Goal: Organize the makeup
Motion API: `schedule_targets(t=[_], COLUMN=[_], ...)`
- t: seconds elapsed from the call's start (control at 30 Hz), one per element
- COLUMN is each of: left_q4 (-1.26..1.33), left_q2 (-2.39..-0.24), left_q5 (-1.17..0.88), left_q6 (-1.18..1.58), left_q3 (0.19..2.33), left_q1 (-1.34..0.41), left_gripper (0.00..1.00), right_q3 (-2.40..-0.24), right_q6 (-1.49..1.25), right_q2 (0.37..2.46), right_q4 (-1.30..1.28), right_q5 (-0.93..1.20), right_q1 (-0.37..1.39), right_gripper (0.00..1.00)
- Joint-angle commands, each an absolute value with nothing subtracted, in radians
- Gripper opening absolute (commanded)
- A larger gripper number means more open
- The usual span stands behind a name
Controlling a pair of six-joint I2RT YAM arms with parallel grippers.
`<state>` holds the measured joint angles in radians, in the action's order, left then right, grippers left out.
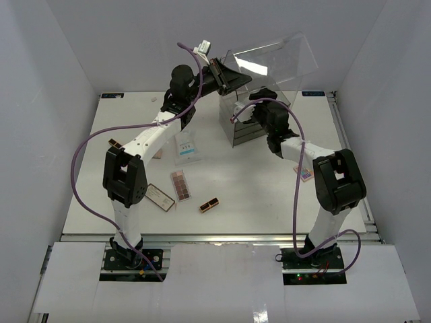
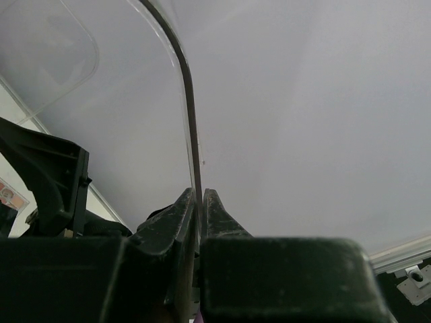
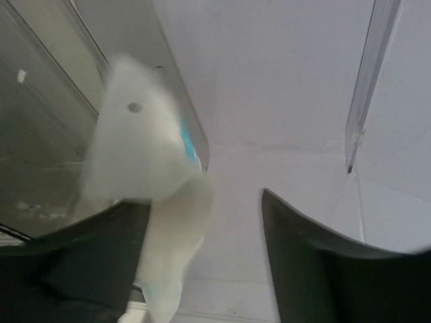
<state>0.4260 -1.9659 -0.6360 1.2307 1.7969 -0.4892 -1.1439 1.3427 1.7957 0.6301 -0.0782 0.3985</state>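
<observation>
My left gripper [image 1: 225, 75] [image 2: 199, 192] is shut on the edge of the clear lid [image 1: 276, 57] [image 2: 185, 87] of the acrylic box [image 1: 246, 128] and holds it tilted up. My right gripper [image 1: 248, 111] [image 3: 229, 202] is open at the box; a blurred white-blue sachet [image 3: 145, 161] lies against its left finger. On the table lie another white-blue sachet [image 1: 187, 148], a brown palette [image 1: 180, 185], a second palette [image 1: 159, 197] and a black-gold lipstick [image 1: 209, 204]. A multicoloured palette [image 1: 304, 172] shows partly under my right arm.
A pink item [image 1: 157, 153] lies partly under my left arm, and a small brown item [image 1: 114, 142] lies by its elbow. White walls enclose the table on three sides. Purple cables loop off both arms.
</observation>
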Motion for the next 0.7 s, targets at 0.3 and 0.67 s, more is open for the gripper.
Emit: schedule_targets(t=[0.3, 0.67], left_q4=[0.472, 0.470], left_q2=[-1.928, -1.918], left_q5=[-0.620, -0.617], left_q6=[1.235, 1.244], left_q3=[1.830, 1.799], left_q1=[-0.460, -0.460], left_gripper=[0.13, 0.13], right_q3=[-1.027, -0.972], right_q6=[1.288, 1.278], right_q2=[1.462, 1.228], right_q4=[0.330, -0.126], right_q5=[0.175, 0.321], right_q1=[0.388, 0.388], right_gripper=[0.87, 0.82])
